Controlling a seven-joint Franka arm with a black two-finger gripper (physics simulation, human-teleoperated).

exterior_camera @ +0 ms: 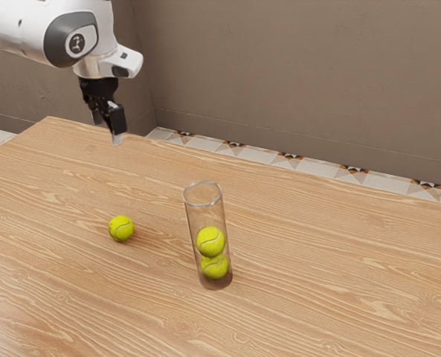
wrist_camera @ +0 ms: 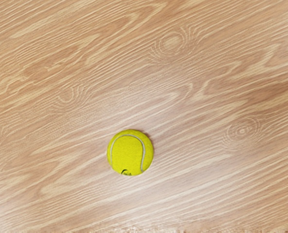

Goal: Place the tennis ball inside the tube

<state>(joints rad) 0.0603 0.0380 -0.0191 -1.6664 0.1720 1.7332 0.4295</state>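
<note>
1. Hand (exterior_camera: 107,129) hangs above the desk (exterior_camera: 317,297), its fingers spread apart, gripping nothing.
2. The loose tennis ball (exterior_camera: 121,228) rests on the desk, outside the tube (exterior_camera: 207,216) and apart from it.
3. The clear tube stands upright, two stacked balls (exterior_camera: 210,242) inside.

Raised gripper (exterior_camera: 107,129), ball (exterior_camera: 121,228) on wooden table (exterior_camera: 317,260), clear tube (exterior_camera: 204,211) holding two balls (exterior_camera: 210,242)

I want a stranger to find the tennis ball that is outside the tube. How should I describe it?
On the wooden table, find the tall, clear tube. From it, look toward the exterior view's left: a single yellow-green ball rests on the table. It lies alone in the open, while the two similar balls are stacked inside the tube.
</note>
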